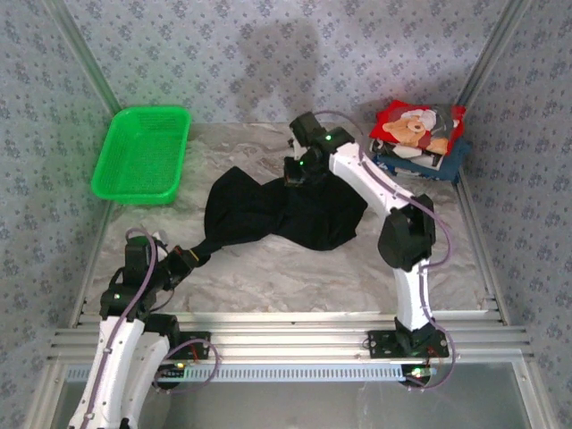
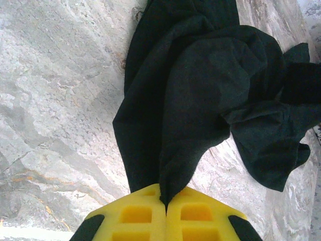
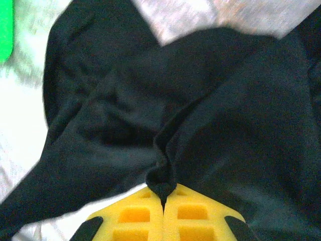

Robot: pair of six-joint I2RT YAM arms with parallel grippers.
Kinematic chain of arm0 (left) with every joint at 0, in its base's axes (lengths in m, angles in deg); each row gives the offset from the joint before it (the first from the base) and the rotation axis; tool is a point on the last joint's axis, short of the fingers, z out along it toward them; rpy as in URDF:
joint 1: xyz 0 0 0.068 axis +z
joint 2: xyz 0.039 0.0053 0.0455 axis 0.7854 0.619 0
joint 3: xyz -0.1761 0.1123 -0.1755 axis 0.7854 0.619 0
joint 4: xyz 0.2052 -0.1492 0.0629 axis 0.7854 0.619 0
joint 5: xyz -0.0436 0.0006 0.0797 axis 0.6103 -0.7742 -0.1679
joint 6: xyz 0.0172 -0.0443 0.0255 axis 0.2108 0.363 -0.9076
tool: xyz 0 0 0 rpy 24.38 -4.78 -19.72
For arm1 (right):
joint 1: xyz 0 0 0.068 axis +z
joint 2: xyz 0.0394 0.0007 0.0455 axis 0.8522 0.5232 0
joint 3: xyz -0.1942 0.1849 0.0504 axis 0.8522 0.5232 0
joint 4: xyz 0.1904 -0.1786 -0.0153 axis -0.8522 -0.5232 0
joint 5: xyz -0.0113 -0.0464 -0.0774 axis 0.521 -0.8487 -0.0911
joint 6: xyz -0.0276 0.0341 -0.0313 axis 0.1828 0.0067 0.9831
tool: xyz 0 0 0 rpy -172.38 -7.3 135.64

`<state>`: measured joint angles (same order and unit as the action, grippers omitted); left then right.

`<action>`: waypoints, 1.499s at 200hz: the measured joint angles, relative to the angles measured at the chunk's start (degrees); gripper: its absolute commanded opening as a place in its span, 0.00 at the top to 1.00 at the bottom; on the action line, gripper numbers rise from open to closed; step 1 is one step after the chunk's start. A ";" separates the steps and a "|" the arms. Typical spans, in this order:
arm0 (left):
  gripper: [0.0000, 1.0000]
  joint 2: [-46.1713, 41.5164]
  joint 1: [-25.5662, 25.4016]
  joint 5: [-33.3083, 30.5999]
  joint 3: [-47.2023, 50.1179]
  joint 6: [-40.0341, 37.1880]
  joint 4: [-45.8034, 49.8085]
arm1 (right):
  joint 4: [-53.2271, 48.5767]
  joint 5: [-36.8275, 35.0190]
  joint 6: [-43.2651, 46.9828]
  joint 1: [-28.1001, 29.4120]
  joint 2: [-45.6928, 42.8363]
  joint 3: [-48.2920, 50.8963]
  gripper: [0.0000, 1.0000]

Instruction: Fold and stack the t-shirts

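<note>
Black t-shirt (image 1: 286, 210) is lying bunched on the marbled table (image 1: 295, 277), just R of the green basket (image 1: 143, 154) and a bit nearer the arm bases than it, not touching it.

L gripper (image 1: 192, 257) is sitting nearer the bases than the basket, off its near-R corner. It's clamping one end of the shirt. In the L wrist view its yellow pads (image 2: 135, 216) are pressing together w/ a thin fold of black cloth coming out btwn them, so the jaws are closed down on the fabric. From that pinch the cloth is running as a drawn-out strip away from the basket's near edge & into the main heap.

R gripper (image 1: 295, 174) is hanging over the shirt's far edge, well R of the basket, abt level w/ the basket's near half. In the R wrist view its pads are meeting on a small puckered tuck of black cloth, w/ folds radiating out from the pinch. The jaws are gripping the shirt there too. A sliver of the basket is showing at that view's top-L edge.

The bulk of the shirt is sagging onto the table btwn the two grippers & spreading further R, away from the basket.

Folded stack (image 1: 420, 138) is sitting far R of the basket at roughly the same depth, well apart from the black t-shirt. It's showing a red teddy-bear print on top, w/ white & dark blue layers under.
</note>
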<state>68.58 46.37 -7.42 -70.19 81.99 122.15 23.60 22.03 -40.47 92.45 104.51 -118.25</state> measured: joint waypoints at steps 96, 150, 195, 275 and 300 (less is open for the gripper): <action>1.00 -0.94 0.00 -1.29 0.02 0.72 1.51 | 2.19 8.59 -2.34 25.66 -3.96 23.39 1.00; 1.00 -0.13 0.00 -1.51 0.02 0.92 1.51 | 2.01 14.16 -3.23 23.19 -6.40 30.77 0.55; 1.00 -0.28 0.00 -1.46 0.04 0.98 1.46 | 0.74 13.90 -6.29 13.40 -15.58 25.51 0.47; 1.00 -1.05 0.00 -1.22 1.33 1.07 0.98 | 1.44 10.45 -13.84 12.55 3.39 12.07 0.47; 1.00 -1.44 0.00 -1.20 1.60 1.09 0.96 | -2.05 9.11 -13.79 14.67 7.67 6.05 0.47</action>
<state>67.14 46.37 -8.62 -68.59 83.09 123.11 21.54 31.14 -54.26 107.12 112.18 -112.20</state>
